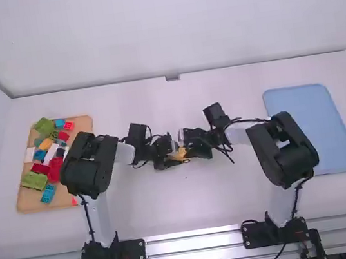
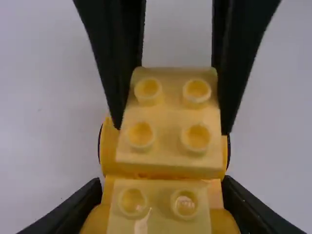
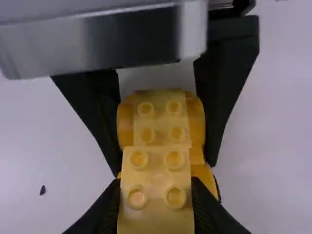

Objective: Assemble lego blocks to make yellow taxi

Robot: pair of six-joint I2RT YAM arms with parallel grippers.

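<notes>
Far left of the counter (image 1: 231, 82): tan tray (image 1: 83, 122) with loose blocks, among them green ones (image 1: 33, 181), red (image 1: 55, 170), blue (image 1: 48, 193) and white. Left gripper (image 1: 173, 156) sits mid-counter, left of the yellow build (image 1: 182, 153). Its fingers are closed in on the build's studded lower part (image 2: 158, 209), one each side, so it's gripped. No telling whether the build touches the counter. Both studded parts sit in line, the pale yellow block (image 2: 170, 122) next to the lower part. Dark curved edges stick out a bit on both sides of the build in the left wrist view. Right gripper (image 1: 191, 147) faces the left one, close in, on the build's right. Its fingers are clamped on the pale yellow block's sides, four studs showing between them. Small dark speck (image 3: 42, 190) on the counter nearby. Far right: blue tray (image 1: 310, 128), well apart from the grippers.
</notes>
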